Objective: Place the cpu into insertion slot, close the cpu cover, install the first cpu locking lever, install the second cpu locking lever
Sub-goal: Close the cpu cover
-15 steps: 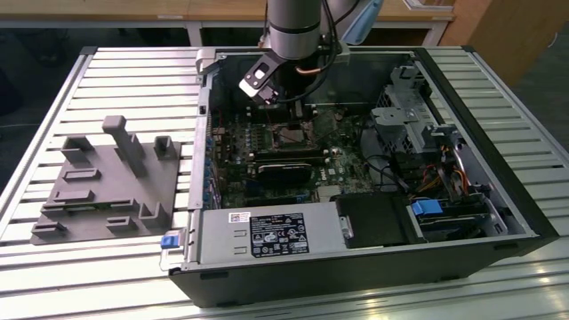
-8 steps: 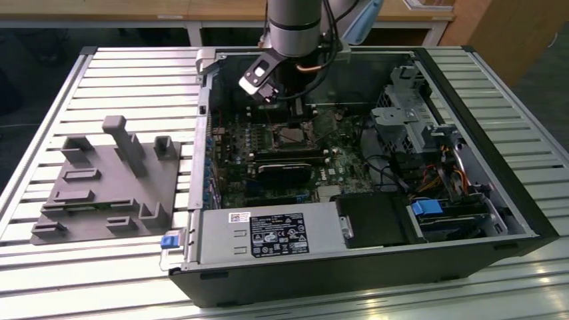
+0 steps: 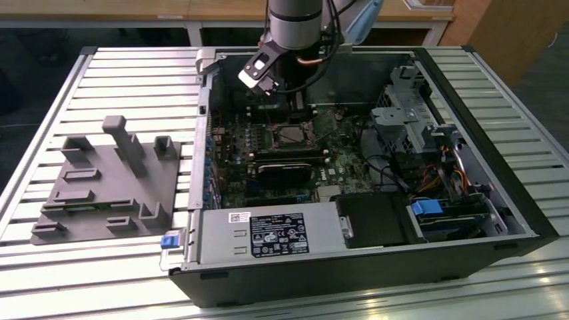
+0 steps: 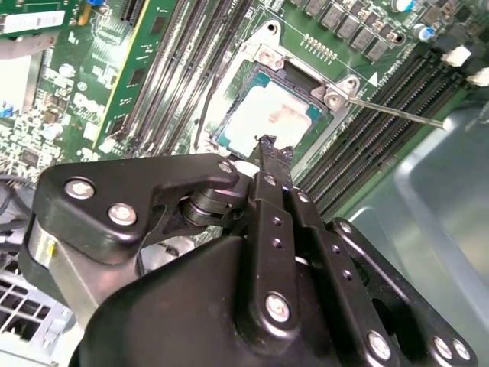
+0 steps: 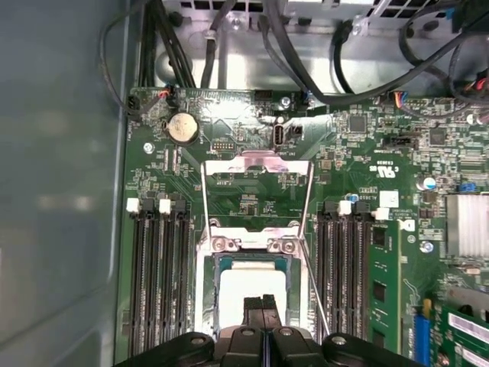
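Observation:
The cpu (image 5: 252,284) lies flat in the insertion slot (image 5: 205,294), pale metal face up; in the second wrist view the cpu (image 4: 279,115) sits inside the silver rim (image 4: 263,52). The cpu cover (image 5: 256,162) stands swung open beyond the socket, its window showing the board behind. A thin locking lever (image 4: 397,113) juts out free from the socket corner and appears as a wire (image 5: 315,290) beside the slot. My gripper (image 5: 262,303) is shut, its tips over the cpu's near edge and touching or nearly so (image 4: 269,147). In the exterior view the gripper (image 3: 298,119) reaches down into the case above the socket (image 3: 292,135).
Memory slots (image 5: 153,283) flank the socket on both sides. A memory module standing in its slot and a grey power supply (image 3: 266,235) lie nearer the case front. Cables (image 5: 306,61) run beyond the board's edge. A grey fixture (image 3: 106,187) rests on the slatted table at the exterior view's left.

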You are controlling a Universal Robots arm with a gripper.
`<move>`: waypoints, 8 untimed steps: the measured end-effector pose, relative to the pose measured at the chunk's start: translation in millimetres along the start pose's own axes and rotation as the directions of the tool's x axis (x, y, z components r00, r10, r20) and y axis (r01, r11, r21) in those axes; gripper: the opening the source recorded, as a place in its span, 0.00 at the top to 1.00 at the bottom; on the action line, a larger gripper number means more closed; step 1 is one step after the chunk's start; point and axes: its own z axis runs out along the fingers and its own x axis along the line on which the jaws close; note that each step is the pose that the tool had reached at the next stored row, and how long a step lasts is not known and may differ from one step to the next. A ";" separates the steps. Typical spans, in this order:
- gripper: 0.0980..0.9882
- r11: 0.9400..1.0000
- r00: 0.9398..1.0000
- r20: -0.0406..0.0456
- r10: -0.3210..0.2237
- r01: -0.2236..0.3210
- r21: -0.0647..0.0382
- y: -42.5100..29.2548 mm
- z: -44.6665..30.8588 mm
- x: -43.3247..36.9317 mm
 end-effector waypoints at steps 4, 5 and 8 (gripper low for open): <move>0.99 1.000 1.000 0.000 0.000 0.000 0.001 0.7 -9.1 -0.1; 0.99 1.000 1.000 0.000 0.000 0.000 0.002 0.8 -10.3 -0.1; 0.99 1.000 1.000 -0.002 0.000 0.000 0.005 3.8 -10.4 -0.1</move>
